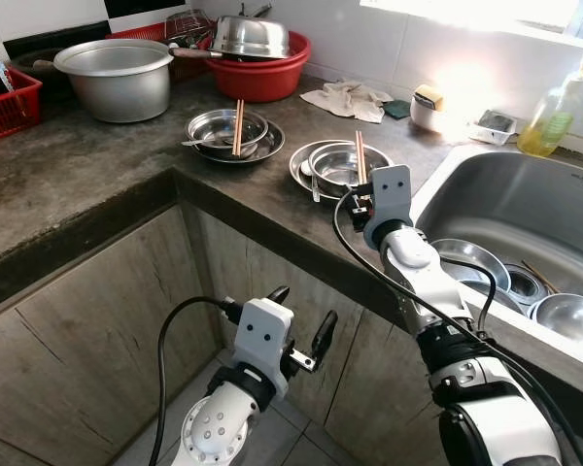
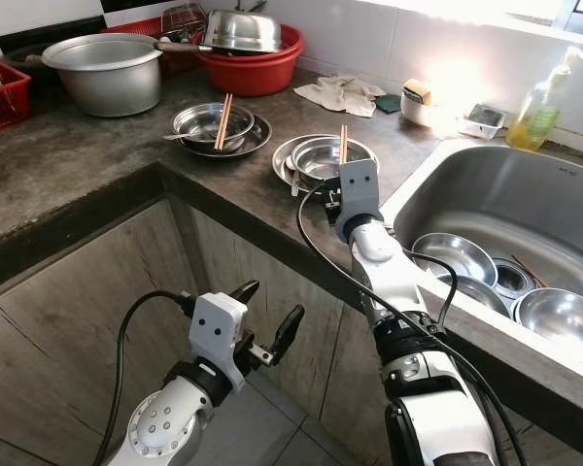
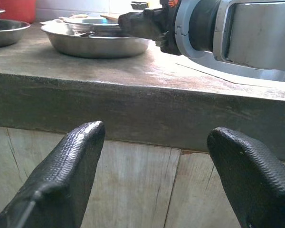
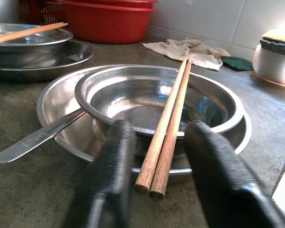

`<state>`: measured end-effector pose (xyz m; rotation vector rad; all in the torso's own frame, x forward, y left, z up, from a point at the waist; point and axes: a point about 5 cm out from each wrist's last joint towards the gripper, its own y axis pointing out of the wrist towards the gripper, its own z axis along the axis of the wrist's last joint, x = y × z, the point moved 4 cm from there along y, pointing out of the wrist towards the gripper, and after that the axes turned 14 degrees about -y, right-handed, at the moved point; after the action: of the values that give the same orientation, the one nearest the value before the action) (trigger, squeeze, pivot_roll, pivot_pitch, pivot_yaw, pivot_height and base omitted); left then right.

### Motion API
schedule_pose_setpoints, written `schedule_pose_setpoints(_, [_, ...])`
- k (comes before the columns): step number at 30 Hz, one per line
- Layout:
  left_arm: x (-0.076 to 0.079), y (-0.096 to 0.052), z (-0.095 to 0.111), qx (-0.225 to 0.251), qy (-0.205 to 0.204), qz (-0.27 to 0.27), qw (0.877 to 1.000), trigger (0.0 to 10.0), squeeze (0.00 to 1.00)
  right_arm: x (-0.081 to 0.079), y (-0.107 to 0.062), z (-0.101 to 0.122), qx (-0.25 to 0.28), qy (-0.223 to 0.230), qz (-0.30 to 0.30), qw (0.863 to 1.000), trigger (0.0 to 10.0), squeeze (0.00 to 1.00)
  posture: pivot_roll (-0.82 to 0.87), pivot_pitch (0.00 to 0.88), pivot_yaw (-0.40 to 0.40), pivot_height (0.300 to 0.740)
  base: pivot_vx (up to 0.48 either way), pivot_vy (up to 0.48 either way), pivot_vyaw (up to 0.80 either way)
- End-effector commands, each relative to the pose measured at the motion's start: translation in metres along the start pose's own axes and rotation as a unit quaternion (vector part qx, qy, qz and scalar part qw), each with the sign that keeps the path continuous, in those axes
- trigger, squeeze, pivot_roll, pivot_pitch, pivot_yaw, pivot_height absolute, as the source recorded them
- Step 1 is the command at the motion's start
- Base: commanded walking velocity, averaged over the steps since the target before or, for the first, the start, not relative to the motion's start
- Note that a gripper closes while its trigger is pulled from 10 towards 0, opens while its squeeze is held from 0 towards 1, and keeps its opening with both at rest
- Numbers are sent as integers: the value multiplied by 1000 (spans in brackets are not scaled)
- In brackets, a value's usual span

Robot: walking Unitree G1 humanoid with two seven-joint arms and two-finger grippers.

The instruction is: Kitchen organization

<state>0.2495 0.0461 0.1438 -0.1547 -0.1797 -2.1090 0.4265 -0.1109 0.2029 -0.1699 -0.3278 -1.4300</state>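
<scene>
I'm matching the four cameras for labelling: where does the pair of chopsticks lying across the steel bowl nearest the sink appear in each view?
Left eye view: chopsticks at centre, just beyond the right gripper.
Right eye view: centre, upper half.
Left wrist view: cannot tell; only a pale tip above the dishes.
Right wrist view: centre, near ends between the black fingers.
Shared landmark: the steel bowl under them.
</scene>
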Motion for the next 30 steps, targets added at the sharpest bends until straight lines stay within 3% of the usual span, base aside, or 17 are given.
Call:
schedule_pose_setpoints(1, [2, 1, 3, 7, 6, -5, 1000, 10000, 0, 6, 2, 4, 9, 2, -9, 1000, 824, 0, 73, 100, -72, 740, 0, 0, 0])
schedule_pose_setpoints(2, [2, 1, 3, 7, 6, -5, 1000, 10000, 0, 6, 2, 4, 9, 0, -9, 1000, 10000, 0, 72, 97, -73, 740, 0, 0, 0])
schedule_pose_setpoints(26, [1, 2, 2, 8, 6, -4, 1000, 10000, 0, 9, 6, -1, -3, -3, -11, 1000, 10000, 0, 73, 89, -73, 740, 0, 0, 0])
schedule_pose_setpoints(27, [1, 2, 3, 9, 6, -4, 1000, 10000, 0, 10, 7, -1, -4, -5, -11, 1000, 4157, 0, 72, 90, -74, 740, 0, 0, 0])
schedule_pose_setpoints(28, [1, 2, 3, 9, 6, -4, 1000, 10000, 0, 10, 7, -1, -4, -5, -11, 1000, 4157, 0, 72, 90, -74, 740, 0, 0, 0])
schedule_pose_setpoints(29, [1, 2, 3, 8, 6, -4, 1000, 10000, 0, 9, 7, -1, -5, -5, -11, 1000, 0, 0, 72, 90, -74, 740, 0, 0, 0])
schedule_pose_setpoints(30, [1, 2, 3, 8, 6, -4, 1000, 10000, 0, 9, 7, -2, -6, -4, -10, 1000, 0, 0, 72, 91, -74, 740, 0, 0, 0])
